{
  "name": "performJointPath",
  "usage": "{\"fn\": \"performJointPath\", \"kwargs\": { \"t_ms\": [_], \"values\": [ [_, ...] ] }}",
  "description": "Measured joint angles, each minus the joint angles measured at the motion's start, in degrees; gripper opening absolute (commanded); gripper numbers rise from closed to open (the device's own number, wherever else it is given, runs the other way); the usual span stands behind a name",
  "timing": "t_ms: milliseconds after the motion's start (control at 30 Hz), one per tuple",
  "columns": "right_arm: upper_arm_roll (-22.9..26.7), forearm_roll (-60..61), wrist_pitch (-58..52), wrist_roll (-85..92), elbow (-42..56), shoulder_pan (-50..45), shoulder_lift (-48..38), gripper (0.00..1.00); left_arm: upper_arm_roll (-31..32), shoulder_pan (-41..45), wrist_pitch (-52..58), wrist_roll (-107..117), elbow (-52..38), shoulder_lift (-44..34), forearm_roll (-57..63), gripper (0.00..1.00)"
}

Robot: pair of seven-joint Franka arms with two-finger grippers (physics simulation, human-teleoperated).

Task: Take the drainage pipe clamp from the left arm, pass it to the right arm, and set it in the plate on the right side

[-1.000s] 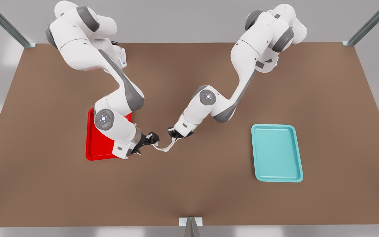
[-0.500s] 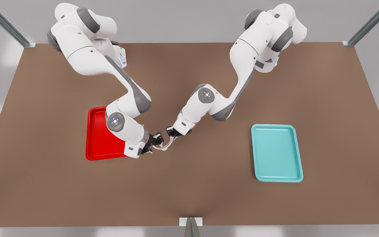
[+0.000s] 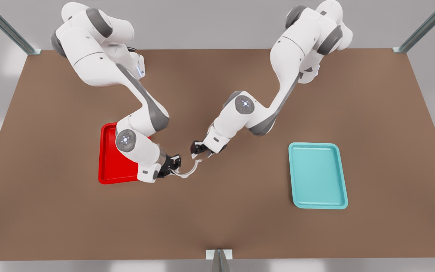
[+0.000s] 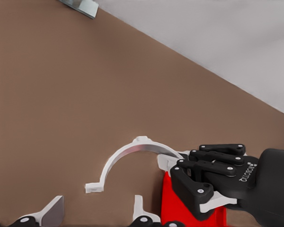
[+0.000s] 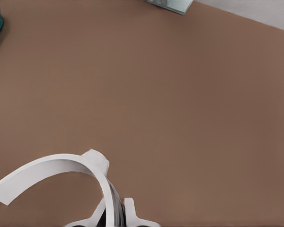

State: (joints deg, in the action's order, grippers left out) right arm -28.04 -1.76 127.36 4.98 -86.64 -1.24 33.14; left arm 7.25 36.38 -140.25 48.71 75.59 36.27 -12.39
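Brown table fills the scene, and above its middle we see both tools close together. The right tool is clamped on one end of the drainage pipe clamp, holding it in the air just past the rim of the plate, on the side that faces the table's middle. The left wrist view shows this black tool pinching the clamp's tip with the red plate directly behind it.

The left tool hovers just beside the clamp's other end. Its fingers are spread wide and the clamp's free tab sits near them without touching.

The clamp is a thin white half-ring with small flared tabs at its ends and a little bump on the crown of its arc.

The right arm's wrist hangs over part of the plate, a glossy red tray towards the table's edge on the front view's left. A teal tray lies well apart, towards the opposite edge.
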Motion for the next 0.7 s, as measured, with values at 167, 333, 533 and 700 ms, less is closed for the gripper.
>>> {"fn": "performJointPath", "kwargs": {
  "t_ms": [167,333,533,700],
  "values": [
    [-0.21,-0.15,-2.56,0.5,-5.41,8.81,-7.61,0.21,0.24,-10.61,13.04,-2.09,-0.82,-6.19,-3.02,1.0],
    [-0.23,-1.23,-3.32,0.91,-17.37,17.86,-16.53,0.21,-1.0,-31.41,30.88,-11.44,-3.91,-8.22,1.94,1.0],
    [-0.01,-4.41,0.88,1.23,-29.4,24.59,-16.55,0.21,-5.26,-33.59,39.62,-22.58,3.19,-22.1,8.82,1.0],
    [0.29,-5.48,2.64,1.15,-31.79,25.4,-15.15,0.75,-5.58,-33.83,42.14,-29.39,4.64,-21.94,11.65,1.0]
  ]
}}
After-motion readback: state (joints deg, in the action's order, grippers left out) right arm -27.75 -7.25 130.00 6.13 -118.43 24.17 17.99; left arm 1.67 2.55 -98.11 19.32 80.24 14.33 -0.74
